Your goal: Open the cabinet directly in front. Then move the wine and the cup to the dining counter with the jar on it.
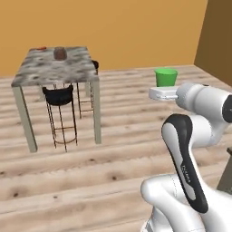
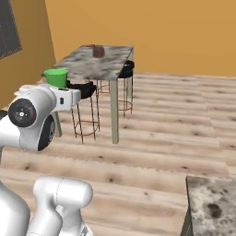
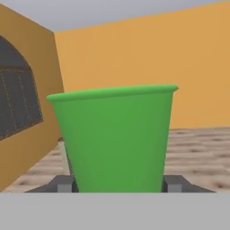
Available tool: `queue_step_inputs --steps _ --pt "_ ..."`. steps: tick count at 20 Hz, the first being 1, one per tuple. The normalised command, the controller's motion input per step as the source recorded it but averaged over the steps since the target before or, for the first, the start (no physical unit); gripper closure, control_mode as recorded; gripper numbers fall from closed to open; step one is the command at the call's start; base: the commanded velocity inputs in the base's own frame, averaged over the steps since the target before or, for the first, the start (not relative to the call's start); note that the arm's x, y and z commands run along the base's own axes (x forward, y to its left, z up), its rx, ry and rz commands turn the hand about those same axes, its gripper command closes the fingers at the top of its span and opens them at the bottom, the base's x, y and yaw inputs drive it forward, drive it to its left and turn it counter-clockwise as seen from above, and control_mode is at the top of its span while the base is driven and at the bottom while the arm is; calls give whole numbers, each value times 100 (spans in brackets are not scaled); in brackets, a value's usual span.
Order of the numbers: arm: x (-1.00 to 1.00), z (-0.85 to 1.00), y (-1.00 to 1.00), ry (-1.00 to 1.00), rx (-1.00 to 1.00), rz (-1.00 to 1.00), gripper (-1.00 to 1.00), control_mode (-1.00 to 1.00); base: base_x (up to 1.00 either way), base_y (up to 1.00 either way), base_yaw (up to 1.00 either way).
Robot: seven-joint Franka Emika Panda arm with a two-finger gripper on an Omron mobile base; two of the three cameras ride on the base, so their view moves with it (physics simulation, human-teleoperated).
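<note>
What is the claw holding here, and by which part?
The cup, upright, gripped at its lower sides between the claw fingers.

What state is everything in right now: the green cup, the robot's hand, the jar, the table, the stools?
cup: upright, held off the floor in the gripper.
gripper: shut on the cup, one finger at each side.
jar: upright on the dining counter, near its far end.
dining counter: standing, the jar and a small red thing on top.
stools: upright, tucked under the counter.
</note>
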Motion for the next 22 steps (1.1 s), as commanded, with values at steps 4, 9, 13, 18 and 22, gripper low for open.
queue_step_inputs --steps 4,9,13,18,22 --pt "0 0 0 0 0 0 100 100 100 -57 0" --pt "0 0 0 0 0 0 100 100 100 -41 0" --pt "0 0 0 0 0 0 100 100 100 -40 0" --pt "0 0 0 0 0 0 100 100 100 -36 0" --pt "0 0 0 0 0 0 100 100 100 -32 0"
